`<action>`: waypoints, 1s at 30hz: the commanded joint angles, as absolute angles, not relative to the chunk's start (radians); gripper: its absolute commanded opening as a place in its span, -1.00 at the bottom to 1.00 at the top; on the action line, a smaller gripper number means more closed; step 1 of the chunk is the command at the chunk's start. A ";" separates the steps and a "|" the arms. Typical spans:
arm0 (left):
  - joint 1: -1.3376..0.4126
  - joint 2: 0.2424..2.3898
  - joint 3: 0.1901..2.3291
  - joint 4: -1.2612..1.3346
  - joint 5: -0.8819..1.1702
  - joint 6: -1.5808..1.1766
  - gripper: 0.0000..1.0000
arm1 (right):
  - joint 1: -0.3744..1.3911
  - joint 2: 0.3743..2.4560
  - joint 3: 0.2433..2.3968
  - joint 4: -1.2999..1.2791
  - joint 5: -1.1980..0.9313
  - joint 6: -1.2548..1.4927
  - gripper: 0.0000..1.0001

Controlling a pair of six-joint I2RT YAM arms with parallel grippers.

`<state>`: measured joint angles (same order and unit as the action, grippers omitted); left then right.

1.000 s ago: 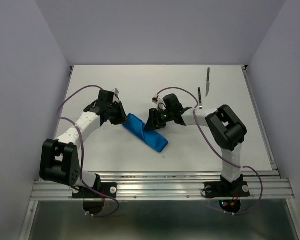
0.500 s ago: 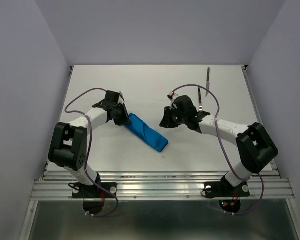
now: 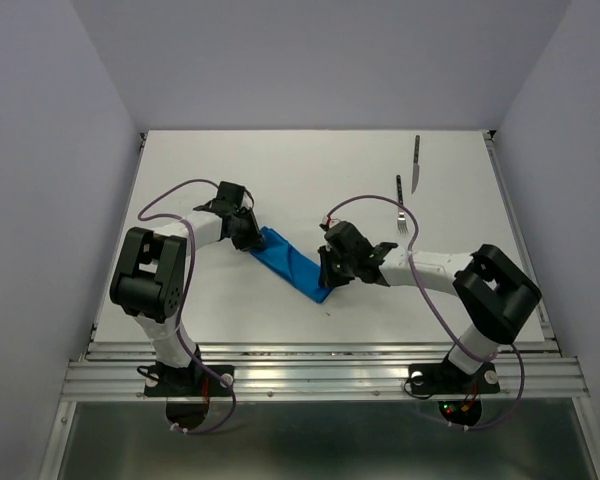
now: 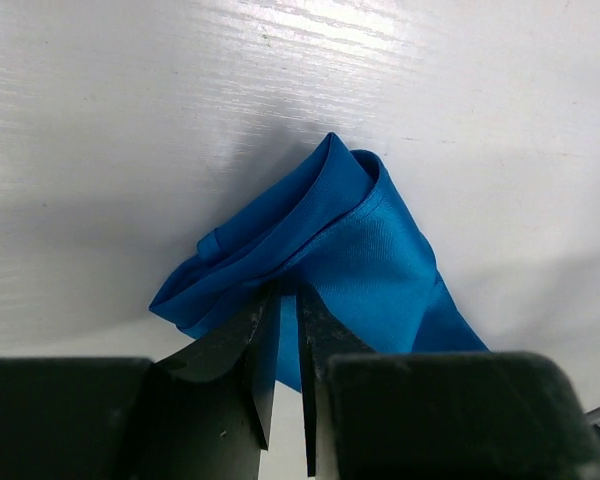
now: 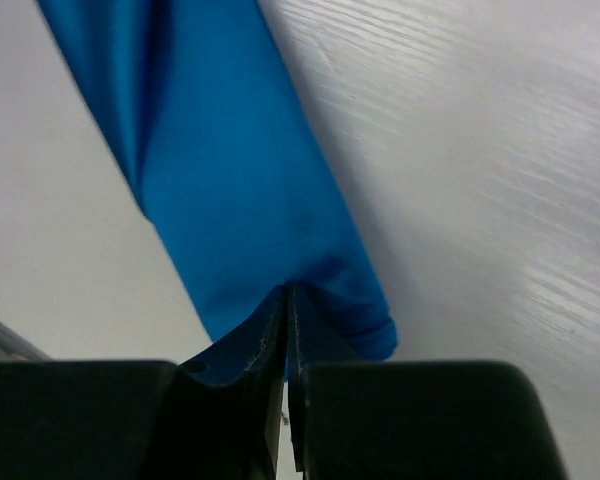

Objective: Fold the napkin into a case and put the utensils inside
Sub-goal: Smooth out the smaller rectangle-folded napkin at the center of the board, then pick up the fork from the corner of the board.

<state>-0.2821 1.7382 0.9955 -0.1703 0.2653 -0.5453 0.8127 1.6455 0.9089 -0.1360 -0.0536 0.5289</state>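
Observation:
The napkin is a bright blue cloth folded into a narrow strip, lying diagonally on the white table. My left gripper is at its upper-left end. In the left wrist view the jaws are nearly together with a fold of the napkin pinched between them. My right gripper is at the lower-right end. Its jaws are shut on the napkin's edge there. The fork and the knife lie apart from the cloth at the back right.
Pale walls enclose the table on the left, back and right. A metal rail runs along the near edge by the arm bases. Both arms' cables loop above the table near the napkin.
My right gripper moved down and right to the napkin's lower-right end and shut on it. The left arm's elbow swung inward; its gripper stayed on the upper-left end.

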 commanded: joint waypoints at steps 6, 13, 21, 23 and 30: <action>-0.285 1.712 1.029 -0.186 0.233 -0.545 -0.51 | 0.810 1.727 0.893 -0.103 0.106 0.471 -0.84; -0.285 1.622 1.054 -0.216 0.232 -0.541 -0.49 | 0.810 1.629 0.888 -0.064 0.185 0.373 -0.77; -0.285 1.511 1.138 -0.310 0.170 -0.517 -0.39 | 0.732 1.531 0.968 -0.058 0.299 0.339 -0.20; -0.282 1.474 1.150 -0.336 0.149 -0.511 -0.35 | 0.642 1.546 1.014 -0.099 0.308 0.356 -0.14; -0.270 1.394 1.141 -0.359 0.140 -0.512 -0.28 | 0.384 1.670 1.179 -0.254 0.261 0.368 0.19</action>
<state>-0.2779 1.4361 1.1172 -0.3183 0.1642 -0.5308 0.4873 1.5944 1.0763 -0.1432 0.2382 0.3630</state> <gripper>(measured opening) 0.350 0.587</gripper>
